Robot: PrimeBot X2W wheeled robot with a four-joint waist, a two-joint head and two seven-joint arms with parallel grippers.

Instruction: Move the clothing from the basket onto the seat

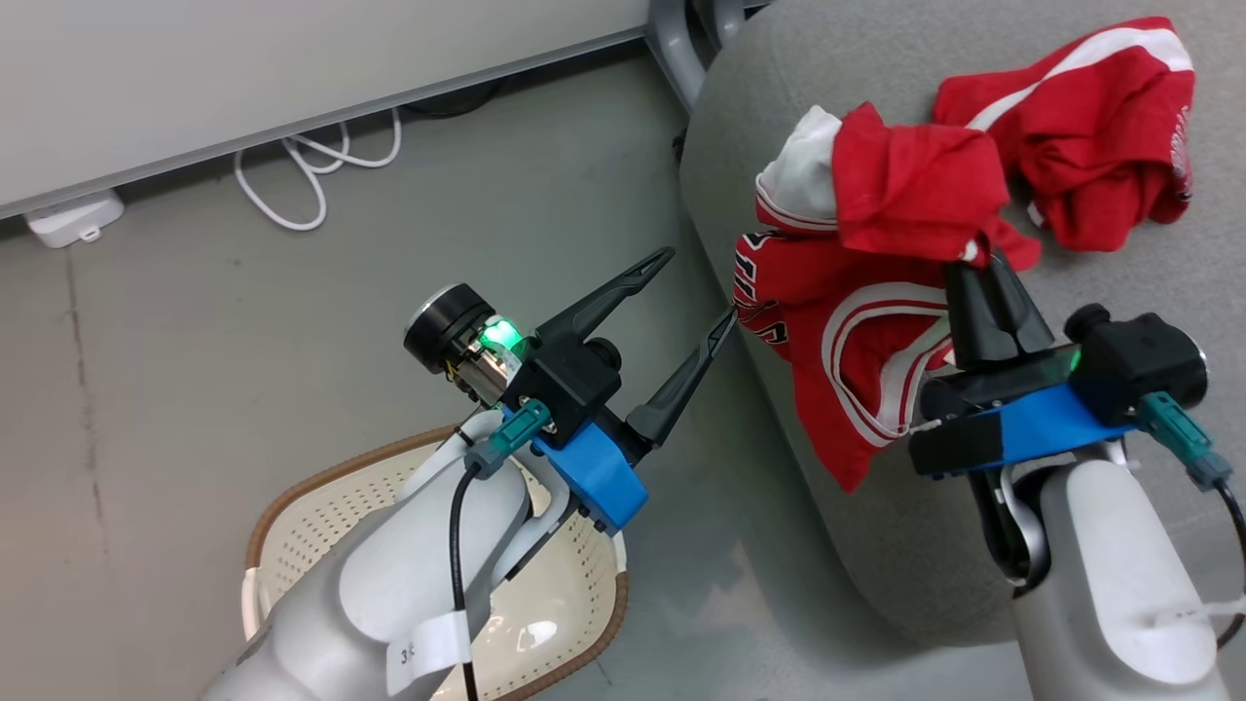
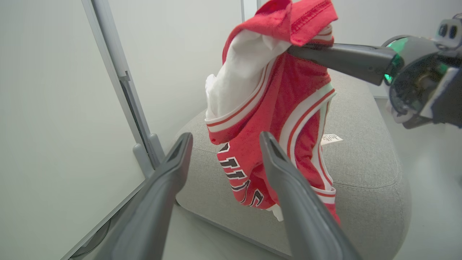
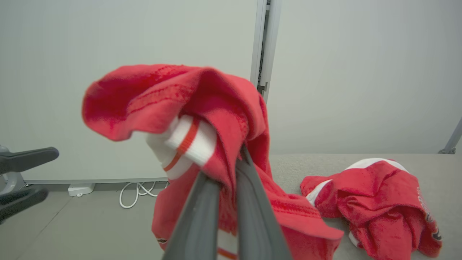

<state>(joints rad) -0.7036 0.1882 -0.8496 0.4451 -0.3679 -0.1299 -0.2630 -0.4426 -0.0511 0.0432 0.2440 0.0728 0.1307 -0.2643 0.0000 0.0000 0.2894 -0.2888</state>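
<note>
Head view | right end effector pinching jersey — left end effector wide

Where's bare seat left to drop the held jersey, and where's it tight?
Free: the seat strip between the crumpled jersey and the wrist of the right pincer, and the seat corner beside the grey frame leg. Tight: the seat's left edge, where the held jersey hangs from the shut right pincer, and the narrow gap between the two jerseys.

Lab-like test room, bare white partition panels, grey metal posts, loose white cable on grey floor
</note>
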